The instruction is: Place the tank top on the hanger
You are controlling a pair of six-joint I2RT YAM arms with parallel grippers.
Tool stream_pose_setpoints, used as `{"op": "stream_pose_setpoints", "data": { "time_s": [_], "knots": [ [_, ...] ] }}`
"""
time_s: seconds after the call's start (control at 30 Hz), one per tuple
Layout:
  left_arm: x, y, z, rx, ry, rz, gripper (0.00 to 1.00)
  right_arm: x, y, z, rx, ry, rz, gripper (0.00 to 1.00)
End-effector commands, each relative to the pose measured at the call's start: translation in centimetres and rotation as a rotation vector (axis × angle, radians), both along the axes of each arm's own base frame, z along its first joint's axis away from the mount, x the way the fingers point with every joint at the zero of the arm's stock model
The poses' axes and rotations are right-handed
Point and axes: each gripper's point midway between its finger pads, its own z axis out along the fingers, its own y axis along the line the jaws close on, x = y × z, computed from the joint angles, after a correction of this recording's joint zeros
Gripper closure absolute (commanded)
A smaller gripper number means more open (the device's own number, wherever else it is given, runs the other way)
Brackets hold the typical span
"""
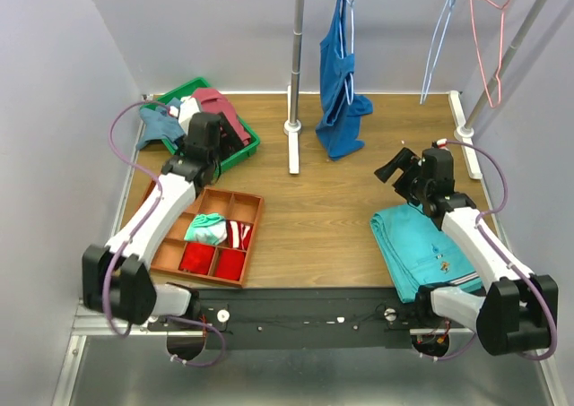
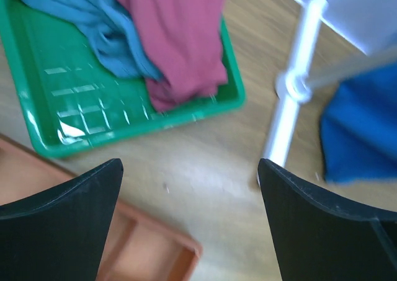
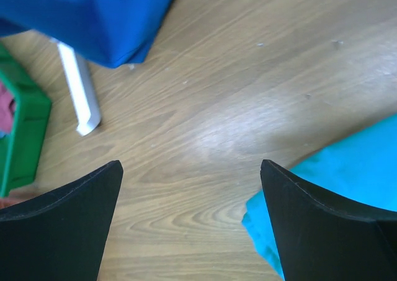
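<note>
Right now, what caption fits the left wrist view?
Open left gripper hovers near green tray holding the maroon tank top.

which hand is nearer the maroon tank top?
Left. Left hand is beside the tank top at the green tray; right hand is across the table, by the turquoise trousers.

Bright, even light, soft shadows. Left wrist view is blurred — white glare on the green tray (image 2: 68,101) ahead-left of the left claw (image 2: 189,164). A pale sheen on the desk (image 3: 211,138) just ahead of the right claw (image 3: 190,164).
</note>
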Motion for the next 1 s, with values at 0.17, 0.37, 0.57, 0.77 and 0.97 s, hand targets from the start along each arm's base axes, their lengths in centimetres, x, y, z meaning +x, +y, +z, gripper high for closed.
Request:
{"op": "stream_pose_setpoints", "data": {
  "time_s": [0.17,0.37,0.57,0.77,0.97],
  "knots": [
    [13.2,9.2,-2.0,0.255,0.091,0.176,0.06,-2.6,2.6,0.7,0.027,-0.025,0.193,0.00],
    [19.7,8.3,-5.9,0.355,0.204,0.057,0.13,-2.9,2.6,1.1,0.014,-0.048,0.211,0.00],
    [21.0,6.3,-10.0,0.302,0.285,-0.044,0.23,-2.6,2.5,1.5,0.007,-0.059,0.211,0.00],
    [21.5,6.0,-9.9,0.265,0.257,-0.066,0.55,-2.5,2.8,2.2,0.019,-0.079,0.218,0.00],
    [22.3,5.5,-6.2,0.241,0.187,-0.103,1.00,-2.3,2.7,3.0,0.018,-0.090,0.215,0.00]
  ]
}}
